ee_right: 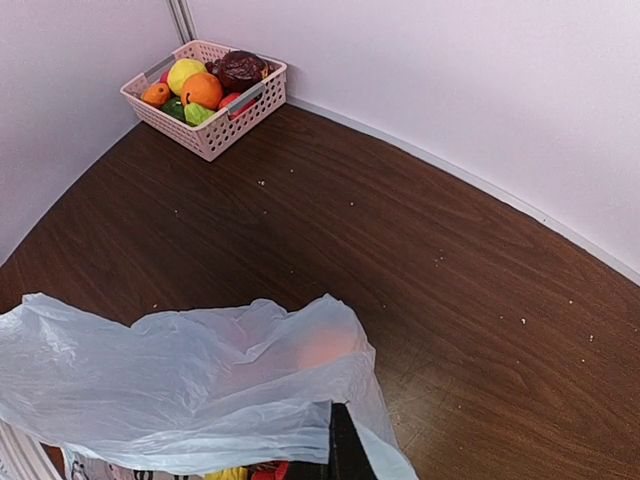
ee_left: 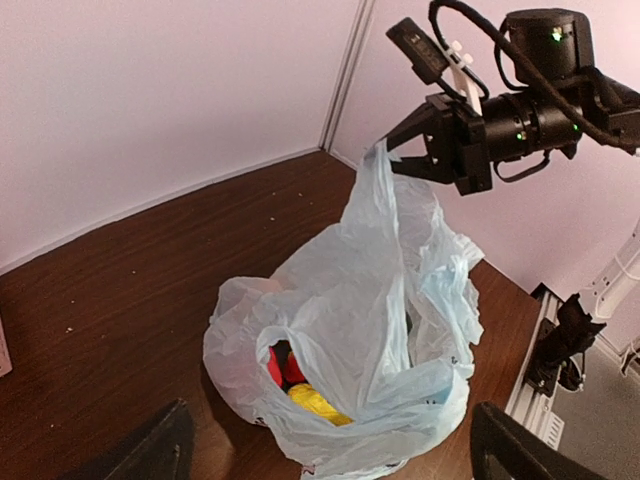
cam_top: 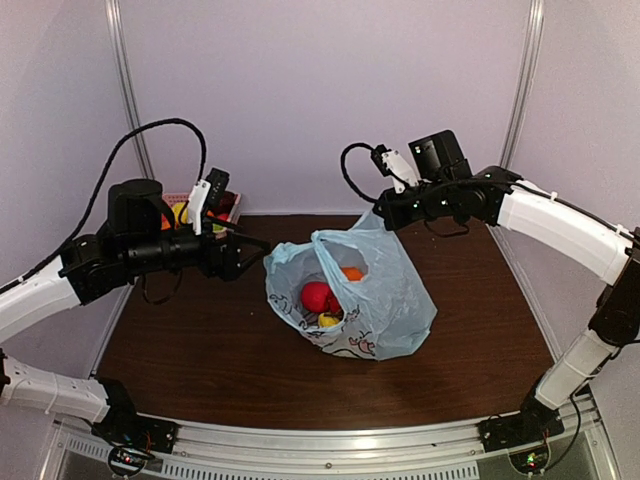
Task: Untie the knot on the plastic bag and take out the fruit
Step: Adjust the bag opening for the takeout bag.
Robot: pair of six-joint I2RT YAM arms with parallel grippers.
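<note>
Right hand (ee_left: 392, 155) clenched on thin light-blue plastic bag (cam_top: 395, 300) handle; left hand (cam_top: 248, 258) released. Bag likely limp, slippery; red round toy fruit (cam_top: 316, 296) probably light, rigid, so grab via mouth.

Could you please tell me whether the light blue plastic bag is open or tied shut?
Open: the thin light blue plastic bag gapes, showing red, yellow and orange toy fruit inside; the right gripper holds one side up.

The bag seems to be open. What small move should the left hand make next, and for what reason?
Probably ease the open left hand to the left rim of the plastic bag, to grip it. The right hand, shut on a handle, holds the bag up, so the mouth gapes and the fruit lies exposed.
</note>
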